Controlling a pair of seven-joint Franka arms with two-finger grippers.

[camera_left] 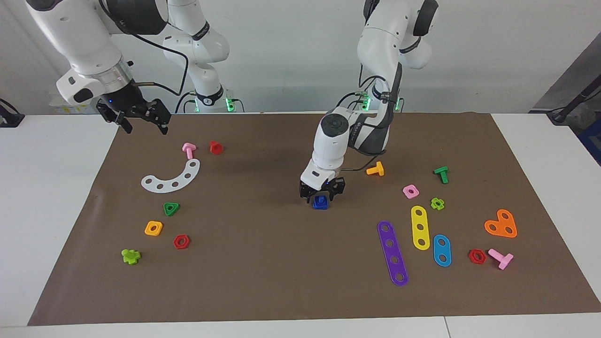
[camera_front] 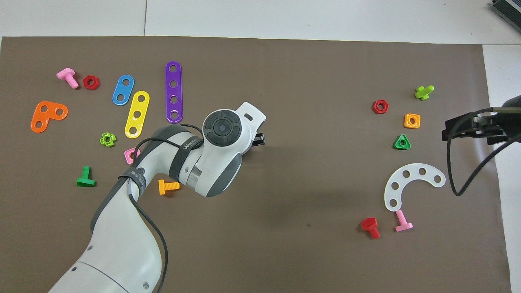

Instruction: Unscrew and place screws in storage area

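Observation:
The dark-blue bolt (camera_left: 320, 203) stands on the brown mat (camera_left: 263, 263) near the table's middle, flat head down and stem up. My left gripper (camera_left: 322, 196) is lowered onto it, open, with one finger on each side of the bolt. In the overhead view my left hand covers the bolt, and only one black finger (camera_front: 259, 140) sticks out. My right gripper (camera_left: 142, 126) is open and empty, and waits in the air over the mat's edge at the right arm's end; it also shows in the overhead view (camera_front: 447, 133).
An orange bolt (camera_left: 375, 169), a pink square nut (camera_left: 410, 191) and a green bolt (camera_left: 441, 173) lie toward the left arm's end, with purple (camera_left: 392, 253), yellow and blue strips. A white arc (camera_left: 173, 178), a pink bolt and a red bolt lie toward the right arm's end.

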